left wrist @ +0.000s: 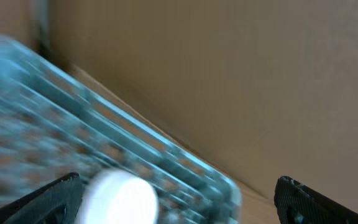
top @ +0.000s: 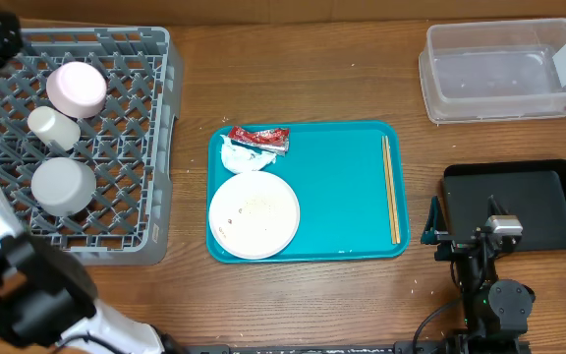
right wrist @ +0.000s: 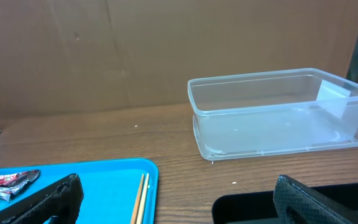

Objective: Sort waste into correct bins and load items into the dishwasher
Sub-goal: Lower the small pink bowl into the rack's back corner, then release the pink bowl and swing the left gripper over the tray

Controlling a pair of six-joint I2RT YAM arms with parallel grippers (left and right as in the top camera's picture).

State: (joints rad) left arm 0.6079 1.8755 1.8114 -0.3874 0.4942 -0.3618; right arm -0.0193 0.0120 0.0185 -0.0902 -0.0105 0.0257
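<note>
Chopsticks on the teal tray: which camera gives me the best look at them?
Overhead: the chopsticks lie full length along the teal tray's right side, nothing covering them. Right wrist catches only one end at the frame's bottom edge. Left wrist shows none of them, just the blurred dish rack.

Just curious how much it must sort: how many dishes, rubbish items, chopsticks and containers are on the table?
Dishes: 4 (pink dish, cup, bowl, plate)
Rubbish: 2 (napkin, sauce packet)
Chopsticks: 1 pair
Containers: 4 (rack, teal tray, clear tub, black tray)
Total: 11
</note>
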